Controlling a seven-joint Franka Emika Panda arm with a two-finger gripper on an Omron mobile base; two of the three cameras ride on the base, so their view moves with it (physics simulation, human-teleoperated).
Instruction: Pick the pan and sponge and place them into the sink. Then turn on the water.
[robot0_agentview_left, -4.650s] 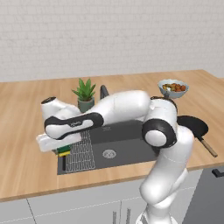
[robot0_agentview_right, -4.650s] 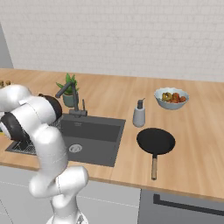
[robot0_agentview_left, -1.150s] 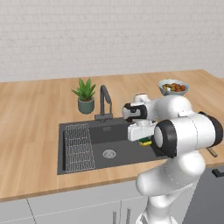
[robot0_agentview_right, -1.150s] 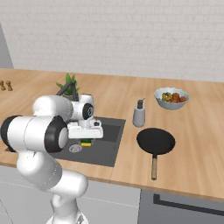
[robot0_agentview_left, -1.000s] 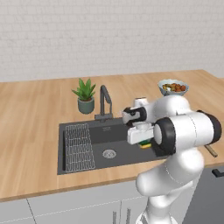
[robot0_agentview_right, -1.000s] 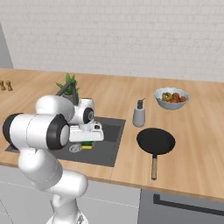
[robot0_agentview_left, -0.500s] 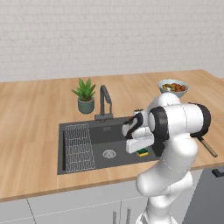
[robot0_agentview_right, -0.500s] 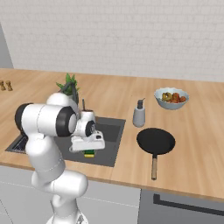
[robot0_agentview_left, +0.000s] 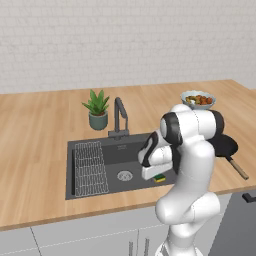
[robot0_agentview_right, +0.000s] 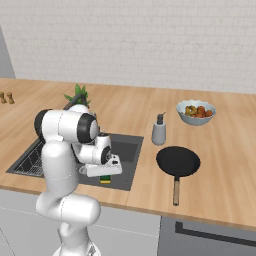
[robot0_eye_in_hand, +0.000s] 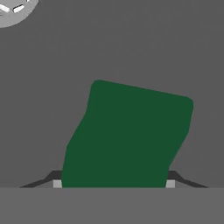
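Down at the right end of the large rectangular dark grey recessed sink (robot0_agentview_left: 112, 150), near its front edge, the white arm's two-finger gripper (robot0_agentview_left: 155, 173) hangs low inside the basin with the small rectangular yellow sponge with a green scrub layer (robot0_agentview_left: 160, 178) clamped between its fingertips. From the hand camera, the green face (robot0_eye_in_hand: 129, 135) sits squeezed between the two dark tips, above the grey basin floor, with the round metal drain (robot0_eye_in_hand: 13, 11) off at the corner. Whether the sponge touches the floor cannot be told. On the wooden counter (robot0_agentview_right: 225, 150), to the right of the sink and well apart from it, lies the round black frying pan with a light wooden straight handle (robot0_agentview_right: 178, 162), the handle pointing at the counter's front edge.
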